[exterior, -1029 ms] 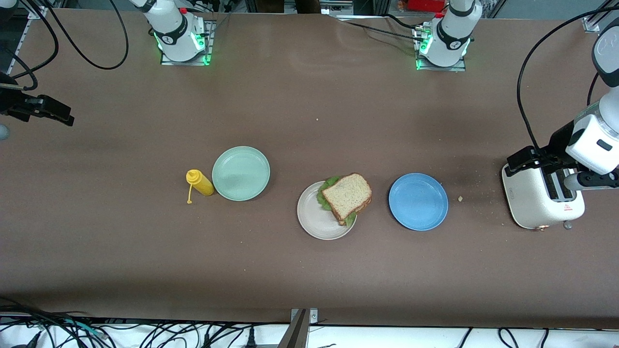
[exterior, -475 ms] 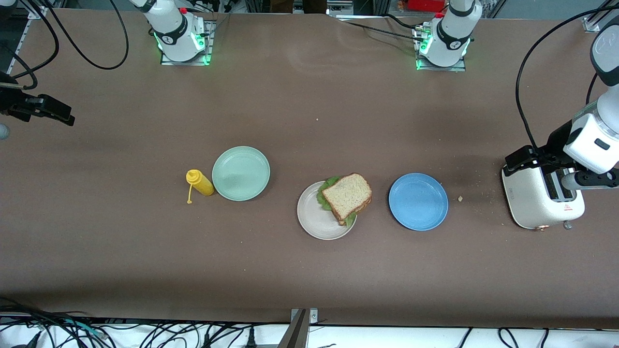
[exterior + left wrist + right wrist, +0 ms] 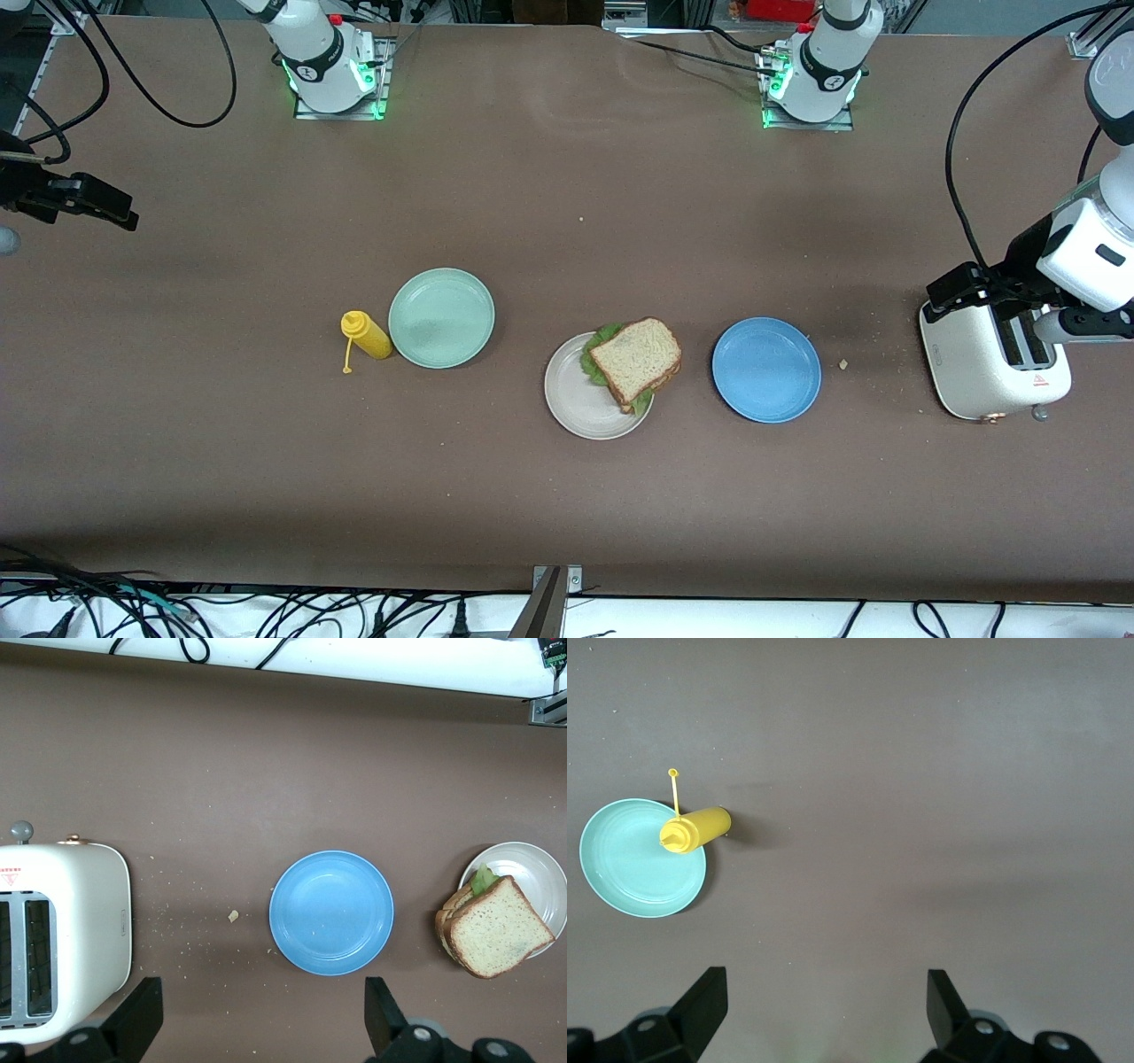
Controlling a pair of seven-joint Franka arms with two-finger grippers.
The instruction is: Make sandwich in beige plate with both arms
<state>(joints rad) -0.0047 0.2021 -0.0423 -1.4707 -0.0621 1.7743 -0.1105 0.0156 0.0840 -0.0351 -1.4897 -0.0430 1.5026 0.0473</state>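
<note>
The sandwich point(image 3: 635, 361), two brown bread slices with green lettuce between them, lies on the beige plate point(image 3: 580, 409) at the plate's edge toward the left arm's end, overhanging it a little. It also shows in the left wrist view point(image 3: 496, 926) on the plate point(image 3: 532, 859). My left gripper point(image 3: 961, 288) is up in the air over the toaster, open and empty point(image 3: 263, 1010). My right gripper point(image 3: 111, 213) is up over the right arm's end of the table, open and empty point(image 3: 824, 1001).
A blue plate point(image 3: 766, 369) sits between the beige plate and a white toaster point(image 3: 983, 363), with crumbs point(image 3: 843, 363) between them. A mint-green plate point(image 3: 441, 317) and a yellow squeeze bottle point(image 3: 366, 335) lie toward the right arm's end.
The left arm's hand has stayed over the toaster. The sandwich, plates and right arm have not moved.
</note>
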